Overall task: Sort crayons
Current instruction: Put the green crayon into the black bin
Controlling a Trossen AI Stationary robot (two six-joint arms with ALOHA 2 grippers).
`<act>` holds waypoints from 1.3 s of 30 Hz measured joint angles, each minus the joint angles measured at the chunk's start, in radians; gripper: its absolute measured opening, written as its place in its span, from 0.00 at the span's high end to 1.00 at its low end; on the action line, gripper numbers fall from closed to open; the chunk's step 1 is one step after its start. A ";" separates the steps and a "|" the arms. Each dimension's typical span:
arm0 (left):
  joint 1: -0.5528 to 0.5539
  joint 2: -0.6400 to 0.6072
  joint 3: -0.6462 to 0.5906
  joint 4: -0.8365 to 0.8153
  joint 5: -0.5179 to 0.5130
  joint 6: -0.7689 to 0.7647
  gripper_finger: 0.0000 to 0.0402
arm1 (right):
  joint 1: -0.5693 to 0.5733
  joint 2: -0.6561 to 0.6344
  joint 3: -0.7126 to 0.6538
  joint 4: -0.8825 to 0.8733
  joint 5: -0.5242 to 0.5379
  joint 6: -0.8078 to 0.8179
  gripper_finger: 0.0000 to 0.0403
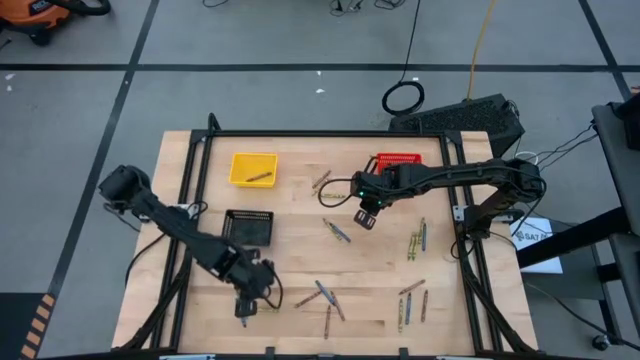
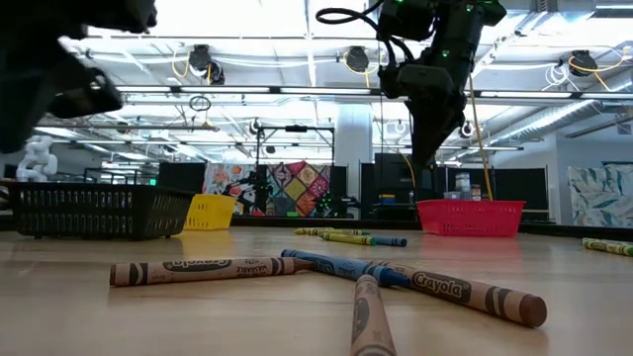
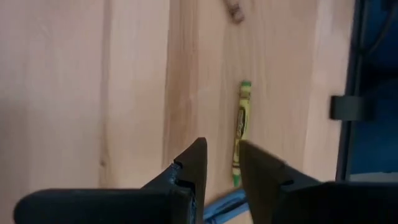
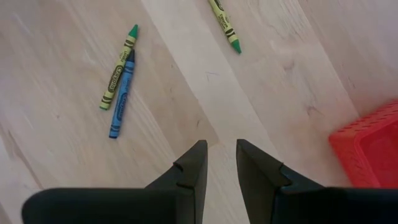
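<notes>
Sorting: the wooden counter (image 1: 300,270) carries many short paper-wrapped wax crayons (image 1: 330,300), most lying loose across its middle and toward its near and right edges; one thin stick already lies in the small yellow mesh basket (image 1: 252,168) near the far-left corner.
Left hand: the left hand (image 1: 243,305) hangs low near the near edge, left of centre, fingers a narrow gap apart and holding nothing; a yellow-green crayon (image 3: 240,130) lies on the wood just ahead of its tips.
Right hand: the right hand (image 1: 364,217) hovers over the counter's middle, beside the small red mesh basket (image 1: 398,163) at the far edge, fingers slightly parted and empty; a green and a blue crayon (image 4: 120,93) lie touching side by side below it.
Black basket: the small black mesh basket (image 1: 248,227) sits left of centre, close to the left arm.
Doing it well: the left hand should probably turn so its fingers straddle the yellow-green crayon across its width, then lower until the tips reach the wood before closing.
Risk: a thin round stick may roll or tip out if pinched near one end, so a grip at mid-length looks safest.
Pair: the touching green and blue crayons likely need taking one at a time.
</notes>
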 joint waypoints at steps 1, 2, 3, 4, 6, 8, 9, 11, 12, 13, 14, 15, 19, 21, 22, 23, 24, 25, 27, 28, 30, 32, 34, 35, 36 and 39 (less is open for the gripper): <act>-0.009 0.010 0.000 0.005 0.000 -0.021 0.78 | 0.000 0.000 0.000 0.000 0.000 -0.001 0.82; -0.017 0.020 0.000 0.018 0.000 -0.042 0.78 | 0.000 0.000 0.000 0.000 0.000 -0.001 0.82; -0.027 0.029 0.000 0.023 0.000 -0.063 0.78 | 0.000 0.000 0.000 0.000 0.000 -0.001 0.82; -0.036 0.037 0.000 0.022 -0.001 -0.084 0.78 | 0.000 0.000 0.000 0.000 -0.001 -0.001 0.82; -0.054 0.053 0.000 0.033 -0.001 -0.111 0.78 | 0.000 0.000 0.000 -0.006 -0.001 -0.003 0.82; -0.072 0.063 0.000 0.049 -0.001 -0.131 0.78 | 0.000 0.000 0.000 -0.014 -0.002 -0.008 0.82; -0.078 0.068 0.000 0.058 -0.001 -0.142 0.78 | 0.000 0.000 0.000 -0.016 -0.002 -0.015 0.82; -0.090 0.078 0.000 0.088 0.000 -0.161 0.78 | 0.000 0.000 0.000 -0.015 -0.002 -0.026 0.82; -0.096 0.080 0.000 0.092 0.000 -0.168 0.78 | 0.000 0.000 0.000 -0.015 -0.002 -0.027 0.82; -0.099 0.081 0.000 0.097 0.000 -0.173 0.78 | 0.000 0.000 0.000 -0.015 -0.002 -0.028 0.82; -0.102 0.085 0.000 0.110 -0.001 -0.184 0.78 | 0.000 0.000 0.000 -0.015 -0.002 -0.028 0.82; -0.105 0.088 0.000 0.115 -0.001 -0.192 0.78 | 0.000 0.000 0.000 -0.014 -0.003 -0.028 0.82; -0.108 0.107 0.000 0.113 -0.004 -0.195 0.78 | 0.000 0.000 0.000 -0.014 -0.003 -0.039 0.82; -0.108 0.122 0.000 0.114 -0.004 -0.195 0.78 | 0.000 0.000 0.000 -0.014 -0.003 -0.049 0.82; -0.108 0.132 0.000 0.119 -0.005 -0.195 0.78 | 0.000 0.000 0.000 -0.014 -0.003 -0.050 0.82; -0.108 0.140 0.000 0.125 -0.005 -0.194 0.78 | 0.000 0.000 0.000 -0.014 -0.003 -0.050 0.82; -0.108 0.149 0.000 0.127 -0.005 -0.194 0.78 | 0.000 0.000 0.000 -0.014 -0.003 -0.051 0.82; -0.108 0.157 0.000 0.127 -0.005 -0.194 0.78 | 0.000 0.000 0.000 -0.014 -0.003 -0.057 0.82; -0.108 0.171 0.000 0.130 -0.011 -0.194 0.78 | 0.000 0.000 0.000 -0.014 -0.003 -0.072 0.82; -0.108 0.178 0.000 0.132 -0.011 -0.194 0.78 | 0.000 0.000 0.000 -0.014 -0.003 -0.076 0.82; -0.108 0.192 0.000 0.136 -0.011 -0.195 0.78 | 0.000 0.000 0.000 -0.014 -0.003 -0.076 0.82; -0.108 0.205 0.000 0.138 -0.009 -0.195 0.78 | 0.000 0.000 0.000 -0.014 -0.003 -0.080 0.82; -0.108 0.214 0.000 0.144 -0.008 -0.195 0.78 | 0.000 0.000 0.000 -0.014 -0.003 -0.084 0.82; -0.108 0.218 0.000 0.144 -0.008 -0.195 0.78 | 0.000 0.000 0.000 -0.014 -0.003 -0.084 0.82; -0.107 0.222 0.001 0.143 -0.008 -0.195 0.78 | 0.000 0.000 0.000 -0.014 -0.003 -0.084 0.82; -0.107 0.235 0.004 0.141 -0.008 -0.195 0.78 | 0.000 0.000 0.000 -0.014 -0.003 -0.084 0.82</act>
